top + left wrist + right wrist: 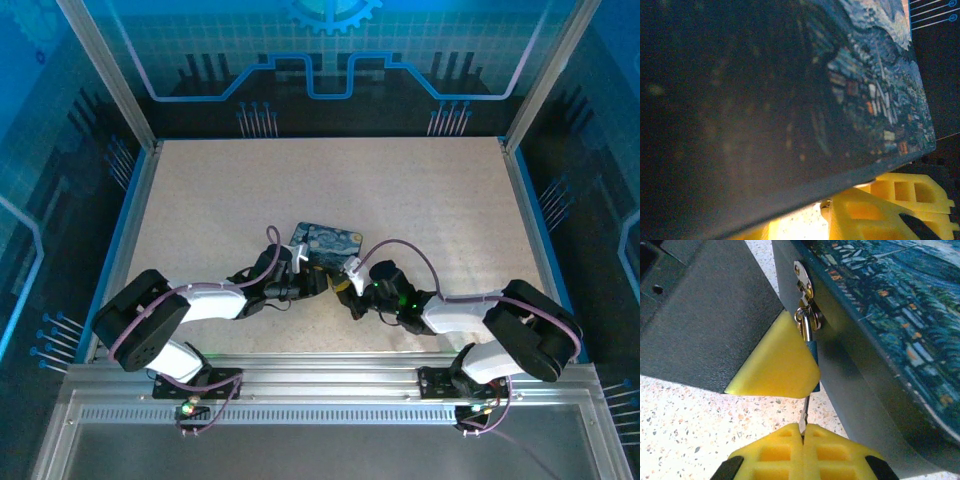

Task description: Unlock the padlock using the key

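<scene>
The small padlock (813, 351), blue-bodied with a silvery shackle, hangs from the clasp (803, 279) on the front wall of the blue painted tin (900, 320). My right gripper (803, 431) is shut on the thin key (803, 415), which runs up into the underside of the padlock. One yellow finger (775, 365) of my left gripper lies flat against the padlock and covers most of it; the other finger is hidden behind. From above, the left gripper (318, 277) and right gripper (343, 287) meet at the near edge of the tin (327, 240).
The tin's dark side and painted lid (790, 90) sit close over my left gripper (815, 220). Speckled tabletop (420, 200) spreads around the tin. Blue walls and metal rails (320, 375) border the table.
</scene>
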`<state>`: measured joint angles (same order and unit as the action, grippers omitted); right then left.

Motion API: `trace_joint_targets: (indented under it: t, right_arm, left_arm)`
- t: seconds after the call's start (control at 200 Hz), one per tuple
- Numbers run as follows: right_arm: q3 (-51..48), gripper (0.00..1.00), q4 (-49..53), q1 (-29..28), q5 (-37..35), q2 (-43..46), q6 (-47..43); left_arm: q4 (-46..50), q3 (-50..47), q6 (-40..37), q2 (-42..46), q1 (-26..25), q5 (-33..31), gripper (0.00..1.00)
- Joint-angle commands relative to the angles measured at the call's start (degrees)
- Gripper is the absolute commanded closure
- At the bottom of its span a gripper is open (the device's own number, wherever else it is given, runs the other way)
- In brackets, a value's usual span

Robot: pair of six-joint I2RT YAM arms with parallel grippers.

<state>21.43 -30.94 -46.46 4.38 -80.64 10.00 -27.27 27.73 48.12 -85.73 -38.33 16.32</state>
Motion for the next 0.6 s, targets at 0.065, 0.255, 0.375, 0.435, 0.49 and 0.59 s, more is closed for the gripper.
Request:
trace_joint_targets:
  t: [0.065, 0.255, 0.375, 0.435, 0.49, 0.59]
  right_arm:
    - [-0.16, 1.00, -4.74, -0.92, -3.37, 0.03, -0.93]
    - [-0.16, 1.00, -6.10, -1.27, -5.01, 0.37, -1.96]
    - [0.14, 1.00, -6.68, -1.24, -5.93, 0.74, -2.74]
    - [0.40, 1.00, -6.66, -1.27, -6.35, 1.16, -3.33]
    - [0.75, 1.00, -6.68, -1.34, -6.58, 1.40, -3.92]
    - [1.28, 1.00, -6.85, -1.26, -6.96, 1.38, -5.27]
  left_arm:
    - [-1.12, 2.16, 1.75, 1.98, -0.51, 1.69, 0.73]
    - [-1.17, 2.43, 3.06, 2.20, -0.68, 2.23, 0.73]
    - [-1.06, 2.76, 3.48, 1.94, -0.97, 2.36, 0.73]
    - [-1.03, 3.02, 3.82, 1.82, -1.22, 2.47, 0.73]
    - [-0.88, 3.29, 4.00, 1.80, -1.42, 2.58, 0.73]
    - [-0.69, 3.65, 4.45, 1.63, -1.74, 2.83, 0.73]
